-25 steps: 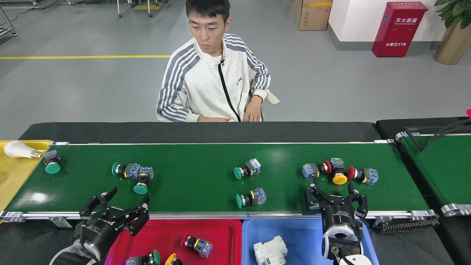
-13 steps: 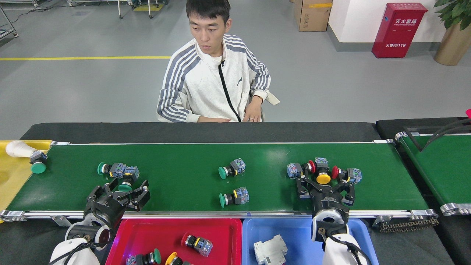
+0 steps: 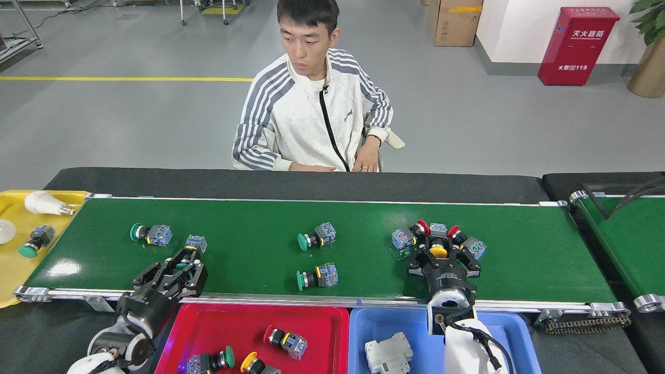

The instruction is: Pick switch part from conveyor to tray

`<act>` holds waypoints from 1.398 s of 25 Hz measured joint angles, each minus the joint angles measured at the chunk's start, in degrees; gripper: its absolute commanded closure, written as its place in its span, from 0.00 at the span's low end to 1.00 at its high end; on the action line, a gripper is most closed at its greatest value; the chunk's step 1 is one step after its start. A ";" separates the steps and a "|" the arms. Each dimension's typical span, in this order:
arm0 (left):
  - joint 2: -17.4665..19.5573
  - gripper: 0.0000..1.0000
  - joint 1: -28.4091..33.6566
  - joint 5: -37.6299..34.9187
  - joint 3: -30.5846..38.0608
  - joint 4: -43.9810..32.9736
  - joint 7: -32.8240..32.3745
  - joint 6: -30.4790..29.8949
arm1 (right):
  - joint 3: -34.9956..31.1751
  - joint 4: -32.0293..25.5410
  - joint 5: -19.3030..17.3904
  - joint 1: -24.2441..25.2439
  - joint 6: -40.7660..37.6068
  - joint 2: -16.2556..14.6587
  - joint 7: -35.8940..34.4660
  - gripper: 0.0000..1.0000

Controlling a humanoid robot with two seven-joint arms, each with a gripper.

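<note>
The conveyor (image 3: 363, 218) carries several switch parts. My left gripper (image 3: 174, 265) is over the belt's near left, its fingers closed on a green-capped switch part (image 3: 196, 242) whose cap is mostly hidden. Another green-capped part (image 3: 150, 234) lies just beyond. My right gripper (image 3: 440, 256) is closed on a yellow-capped switch part (image 3: 438, 251), inside a tight cluster with two red-capped parts (image 3: 420, 227). Two green-capped parts (image 3: 317, 236) lie mid-belt. The red tray (image 3: 208, 322) in front of the belt holds several switch parts.
A blue tray (image 3: 400, 322) with a white block sits right of the red one. A yellow tray (image 3: 10, 275) at the belt's left end holds bulbs and a green-capped part. A person sits behind the belt. A second green belt (image 3: 628, 239) is at far right.
The parts have ridden leftward on the belt, and the leftmost one has dropped into the yellow tray. Both grippers have reached forward over the belt and closed on parts.
</note>
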 measured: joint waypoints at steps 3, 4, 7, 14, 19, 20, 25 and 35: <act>-0.71 0.00 6.03 1.64 2.70 -3.39 0.05 -1.93 | 4.66 -7.57 0.06 4.50 -4.15 0.00 0.00 0.97; -1.54 0.00 6.88 1.74 2.81 -3.80 0.07 -2.23 | 7.09 -9.85 0.14 5.78 -5.21 -0.01 0.00 0.97; -2.92 0.00 7.80 1.78 3.12 -4.29 0.13 -2.72 | 16.10 -13.80 0.31 7.16 -7.70 -0.01 0.00 0.97; -4.92 0.01 3.97 0.99 7.08 -4.72 0.19 -0.85 | 36.10 -14.12 0.91 5.47 -9.00 0.04 0.00 0.00; -0.79 0.01 3.11 -0.23 11.33 -2.22 0.93 5.35 | 34.69 -14.69 0.83 5.86 -8.87 0.02 -1.29 0.00; -0.80 0.01 3.22 -0.24 11.69 -2.16 1.02 5.68 | 32.29 -15.66 0.80 6.87 -8.31 0.01 -2.73 0.00; -0.53 0.01 4.63 0.53 11.06 -2.19 1.12 0.91 | 14.61 -23.74 0.78 20.18 -1.49 -1.43 -10.84 0.00; -0.64 0.01 -6.69 -4.01 0.47 1.36 1.18 -2.77 | 1.26 -24.90 0.33 27.16 2.97 -2.22 -18.27 0.00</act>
